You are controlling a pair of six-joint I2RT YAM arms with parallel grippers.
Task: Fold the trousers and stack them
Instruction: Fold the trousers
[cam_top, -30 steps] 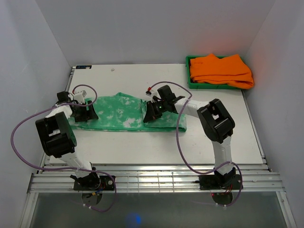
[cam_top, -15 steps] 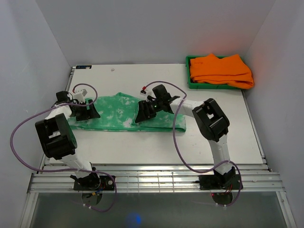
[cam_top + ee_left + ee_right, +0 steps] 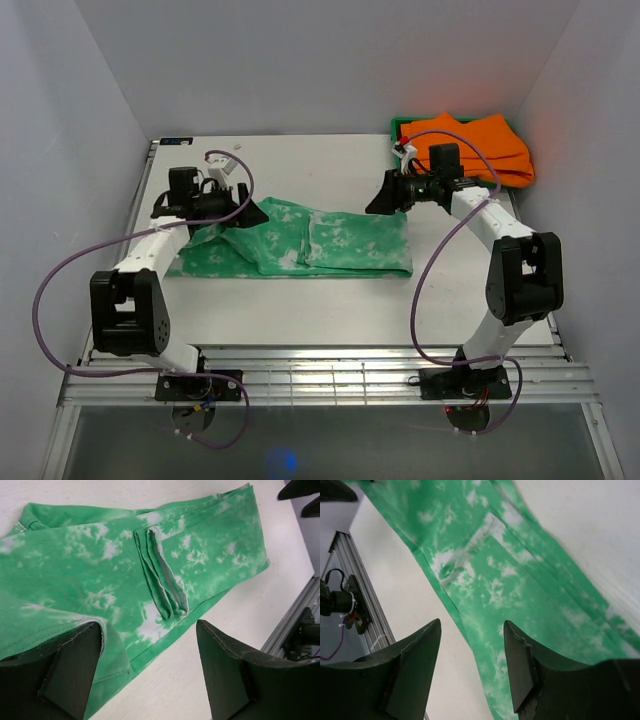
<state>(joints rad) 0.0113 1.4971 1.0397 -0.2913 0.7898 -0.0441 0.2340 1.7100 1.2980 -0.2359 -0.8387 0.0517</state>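
So the table (image 3: 300, 310) is just a plain white top with slotted metal rails (image 3: 330, 378) running along its near edge. The trousers (image 3: 340, 240) lie on it, stretched sideways across the middle. One layer is folded over another, and you can see a hem partway along. Their left end looks kinda bunched up. Past the trousers' right end, off toward the far corner, sits a green bin (image 3: 397, 128), not touching them.
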